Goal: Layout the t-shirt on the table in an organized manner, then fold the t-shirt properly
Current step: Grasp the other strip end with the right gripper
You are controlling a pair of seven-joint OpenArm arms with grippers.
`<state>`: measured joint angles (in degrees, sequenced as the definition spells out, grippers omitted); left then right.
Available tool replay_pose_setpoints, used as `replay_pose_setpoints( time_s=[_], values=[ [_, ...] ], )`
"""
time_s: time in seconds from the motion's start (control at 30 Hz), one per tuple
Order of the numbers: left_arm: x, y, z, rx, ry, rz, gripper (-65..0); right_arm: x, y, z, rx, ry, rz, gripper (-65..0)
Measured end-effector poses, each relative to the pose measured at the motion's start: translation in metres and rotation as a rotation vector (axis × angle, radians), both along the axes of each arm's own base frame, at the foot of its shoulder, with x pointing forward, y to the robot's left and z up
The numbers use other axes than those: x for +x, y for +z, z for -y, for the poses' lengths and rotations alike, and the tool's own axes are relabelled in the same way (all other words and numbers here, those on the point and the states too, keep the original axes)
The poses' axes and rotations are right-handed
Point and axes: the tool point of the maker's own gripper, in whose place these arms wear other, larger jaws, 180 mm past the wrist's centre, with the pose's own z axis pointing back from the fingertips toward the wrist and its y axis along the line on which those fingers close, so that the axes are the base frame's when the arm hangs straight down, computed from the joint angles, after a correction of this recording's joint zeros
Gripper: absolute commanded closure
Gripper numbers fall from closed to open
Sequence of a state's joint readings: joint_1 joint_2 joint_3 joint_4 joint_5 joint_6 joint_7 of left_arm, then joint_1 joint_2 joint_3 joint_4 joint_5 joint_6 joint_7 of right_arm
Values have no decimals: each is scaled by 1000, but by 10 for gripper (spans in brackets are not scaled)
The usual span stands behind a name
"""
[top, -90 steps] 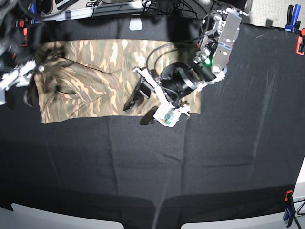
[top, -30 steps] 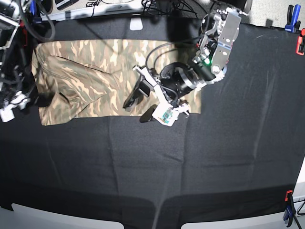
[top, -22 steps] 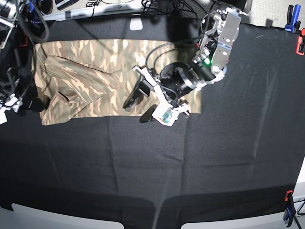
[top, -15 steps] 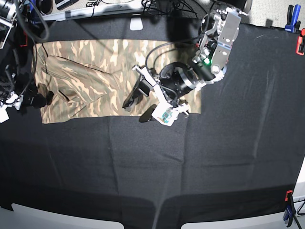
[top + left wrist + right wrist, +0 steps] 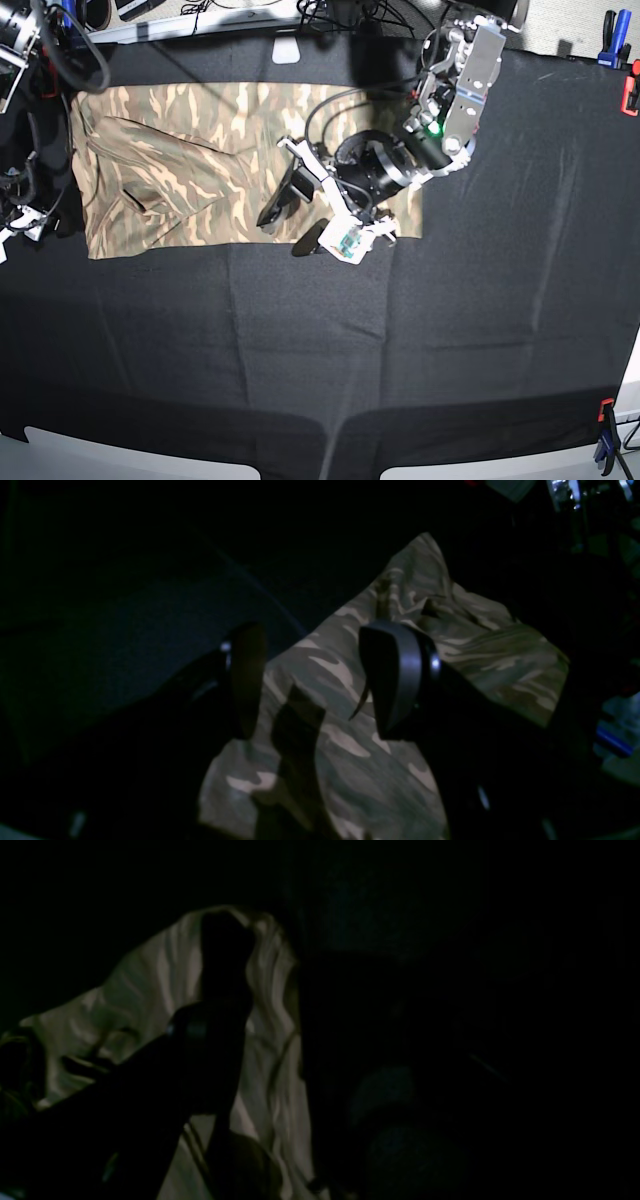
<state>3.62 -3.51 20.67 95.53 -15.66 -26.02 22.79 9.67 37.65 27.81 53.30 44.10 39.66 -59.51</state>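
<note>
Nearest the base camera, bare black table (image 5: 330, 360) is seen; beyond it the t-shirt (image 5: 200, 165) is laid as a long camouflage band along the far side. Over its right half the left gripper (image 5: 297, 215) is held with jaws parted, nothing between them, cloth visible below in the wrist view (image 5: 310, 690). At the band's left end the right gripper (image 5: 25, 215) is found just off the fabric, spread wide and empty. Risk noted: a diagonal ridge is left on the left half; if folded over uncorrected, a crooked, bunched fold is likely
</note>
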Motion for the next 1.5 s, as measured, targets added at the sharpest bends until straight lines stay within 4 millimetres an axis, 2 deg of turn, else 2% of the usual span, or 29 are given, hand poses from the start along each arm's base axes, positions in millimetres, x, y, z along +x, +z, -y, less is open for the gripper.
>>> replay_pose_setpoints(
  time_s=[0.2, 0.4, 0.6, 0.7, 0.93, 1.27, 1.5],
  values=[
    [0, 0, 0, 0, 0, 0, -318, 2, -19, -32, 69, 14, -5, -475],
    [0, 0, 0, 0, 0, 0, -318, 7, -21, -55, 150, 26, 7, -475],
    [0, 0, 0, 0, 0, 0, -318, -1, -14, -84, 317, 78, -12, -475],
    [0, 0, 0, 0, 0, 0, -318, 2, -7, -86, 348, 76, 14, -475],
    [0, 0, 0, 0, 0, 0, -318, -11, -1, -93, 400, 140, -39, -475],
    [0, 0, 0, 0, 0, 0, -318, -13, 5, -76, 358, 135, -47, -470],
    [0, 0, 0, 0, 0, 0, -318, -1, 33, -76, 444, 128, 66, -470]
  ],
)
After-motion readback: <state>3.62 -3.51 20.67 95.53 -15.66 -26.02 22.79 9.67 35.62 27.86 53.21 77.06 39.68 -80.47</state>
